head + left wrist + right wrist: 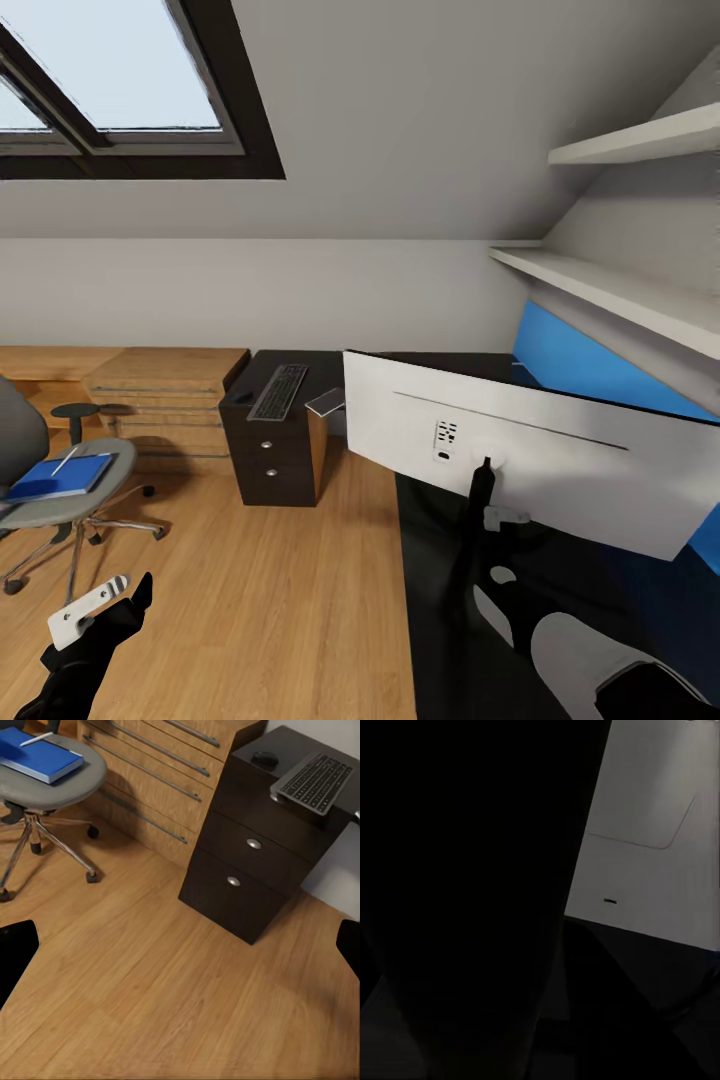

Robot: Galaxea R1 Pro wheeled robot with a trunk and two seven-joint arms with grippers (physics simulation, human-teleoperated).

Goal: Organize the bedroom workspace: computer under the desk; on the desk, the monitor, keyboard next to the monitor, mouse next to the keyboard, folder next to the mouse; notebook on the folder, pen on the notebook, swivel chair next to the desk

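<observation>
monitor (520, 455) stands on the desk (440, 600) with its pale back toward the camera. right gripper's state can't be judged, its wrist view is mostly dark. left gripper (95, 610) hangs wide open over bare floor, holding nothing. one keyboard (279, 391) and one mouse (264, 757) already sit on the desk's drawer end. one folder (60, 476) awaits pickup on the one chair (60, 500), with a pen (66, 459) on top.
</observation>
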